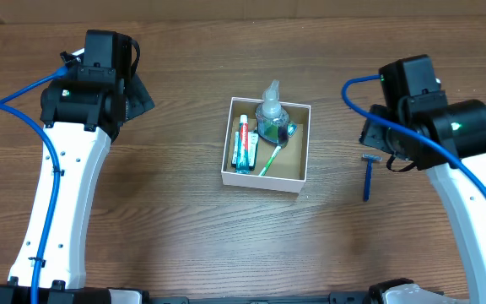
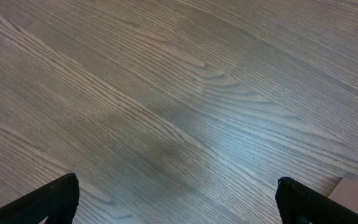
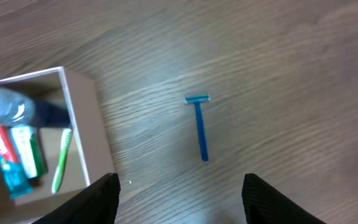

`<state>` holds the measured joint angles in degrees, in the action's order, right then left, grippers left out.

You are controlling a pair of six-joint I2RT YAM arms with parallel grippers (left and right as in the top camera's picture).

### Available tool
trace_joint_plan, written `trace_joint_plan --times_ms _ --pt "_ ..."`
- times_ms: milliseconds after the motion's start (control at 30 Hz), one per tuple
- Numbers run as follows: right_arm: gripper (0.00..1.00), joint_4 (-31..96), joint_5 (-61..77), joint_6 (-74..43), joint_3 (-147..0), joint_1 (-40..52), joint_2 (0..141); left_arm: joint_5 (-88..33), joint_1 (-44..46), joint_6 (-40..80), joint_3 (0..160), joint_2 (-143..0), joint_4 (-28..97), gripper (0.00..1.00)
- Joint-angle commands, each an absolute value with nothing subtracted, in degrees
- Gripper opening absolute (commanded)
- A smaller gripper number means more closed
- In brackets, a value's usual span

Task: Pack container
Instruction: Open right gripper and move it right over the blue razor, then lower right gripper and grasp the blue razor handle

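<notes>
Starting on the left: nothing is being held by the left gripper [image 2: 178,186]. Its fingers [image 2: 55,199] are being shown spread wide in the wrist view, with only bare table [image 2: 166,93] between and ahead of them. A pale corner is peeking in beside the right-hand finger, probably the container, but that's being guessed.

The container [image 1: 266,181] is sitting well off to that gripper's inner side, about midway between the two arms. A toothpaste tube [image 1: 243,142], a clear bottle [image 1: 271,118] and a green toothbrush [image 1: 270,159] are already lying inside it.

The blue razor [image 3: 199,127] is the only thing left out on the wood. It's being framed just ahead of the right gripper [image 3: 180,183], roughly in line with the gap between its fingers, with the container wall [image 3: 79,118] off to one side. That gripper is only partly open and empty.

So the razor pickup is probably what's being lined up. What could go wrong:
- The razor is lying flat and thin, so it could get skidded away or missed if the fingers are being closed too high.
- The tips could get jammed into the table if they're lowered too far.
- The bottle is sticking up above the rim, so it could get knocked on the way in.
- The light cardboard could get shoved by a clipped wall.
</notes>
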<state>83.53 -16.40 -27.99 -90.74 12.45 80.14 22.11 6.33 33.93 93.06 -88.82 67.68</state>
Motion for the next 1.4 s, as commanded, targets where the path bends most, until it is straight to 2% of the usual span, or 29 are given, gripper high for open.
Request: trace_joint_plan --times_ms 0,233,300,833,867,900,1067,1167,1367 --pt "0.66 81.5 -15.0 -29.8 -85.6 11.0 80.1 22.2 6.4 32.8 93.5 -88.5 67.5 1.0" --pt "0.66 73.6 -12.2 -30.3 -73.6 10.2 80.1 22.2 6.4 32.8 93.5 -88.5 67.5 1.0" --pt "0.69 71.8 -10.8 -30.3 -71.2 9.5 80.1 22.2 6.4 32.8 93.5 -88.5 67.5 1.0" --pt "0.74 56.3 -8.3 -24.9 -56.0 -0.5 80.1 22.2 6.4 32.8 93.5 -88.5 67.5 1.0" --pt "0.75 54.7 -8.2 -24.2 -54.8 -0.6 80.1 22.2 6.4 32.8 93.5 -88.5 67.5 1.0" --pt "0.81 52.7 -7.5 -22.9 -53.5 -0.6 80.1 22.2 6.4 32.8 93.5 -88.5 67.5 1.0" --pt "0.88 45.9 -6.8 -17.5 -49.1 -0.6 80.1 22.2 6.4 32.8 93.5 -88.5 67.5 1.0" --pt "0.96 41.5 -6.7 -16.2 -46.0 -0.6 80.2 22.2 6.4 32.8 93.5 -88.5 67.5 1.0" --pt "0.96 31.7 -4.9 -16.3 -38.5 -0.6 80.3 22.2 6.4 32.8 93.5 -88.5 67.5 1.0"
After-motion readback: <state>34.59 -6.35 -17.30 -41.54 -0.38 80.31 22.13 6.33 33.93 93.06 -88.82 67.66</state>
